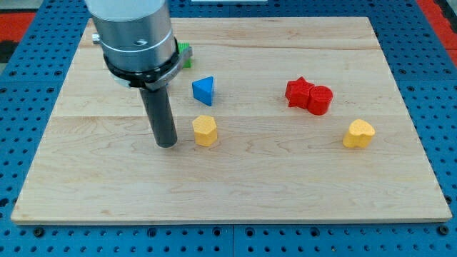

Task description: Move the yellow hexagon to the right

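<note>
In the camera view, a light wooden board [235, 178] lies on a blue perforated base [28, 43], and the arm's grey cylindrical body [132, 32] comes down from the view's top left, ending in a straight dark rod [161, 114]. There are no jaws on this tool to be wide or narrow, and it holds nothing; my tip [166, 145] stands on the board, just to the view's left of the yellow hexagon [205, 131], with a narrow strip of bare wood between them, so the two look close but apart. The yellow hexagon sits a little left of the board's middle, upright on its flat face. Just above it, toward the view's top, is a blue triangle [204, 90], near but not touching. A green block [186, 55] peeks out from behind the arm's body at the view's top left; most of it is hidden, so its shape cannot be told. On the view's right, a red star [298, 91] and a red cylinder-like block [320, 100] sit pressed against each other. Lower and further right lies a second yellow block, heart-shaped [358, 133], well apart from the hexagon
</note>
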